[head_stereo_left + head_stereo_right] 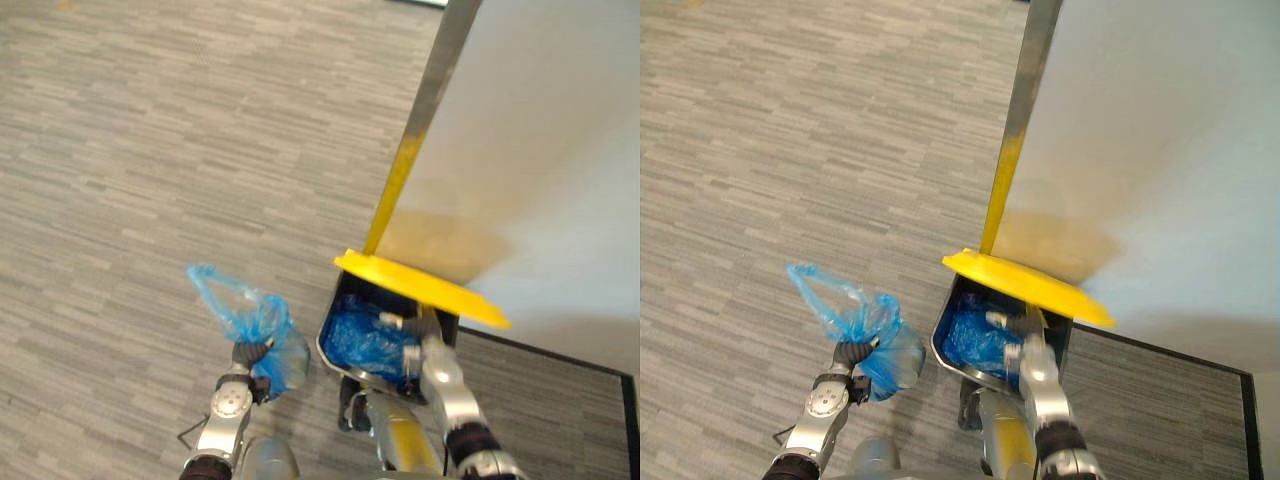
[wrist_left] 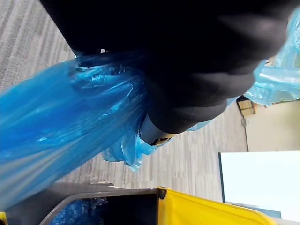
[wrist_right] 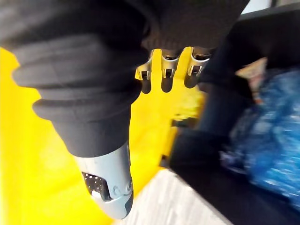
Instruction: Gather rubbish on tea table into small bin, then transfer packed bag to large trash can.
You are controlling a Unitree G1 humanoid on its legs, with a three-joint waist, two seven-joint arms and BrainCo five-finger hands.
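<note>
A: Where was the blue bag (image 1: 868, 328)?
B: Clenched in the left hand (image 1: 848, 356), just beside the bin (image 1: 941, 345).
A: And the yellow lid (image 1: 1025, 285)?
B: Tilted up, with the right hand (image 1: 1028, 352) just beneath it.

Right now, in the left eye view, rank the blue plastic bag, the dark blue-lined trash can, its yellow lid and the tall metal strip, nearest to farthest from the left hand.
1. Blue plastic bag: gripped in the left hand.
2. Dark trash can: right of the hand.
3. Yellow lid: raised over the can, farther right.
4. Metal strip: rising at upper right, farthest.
</note>
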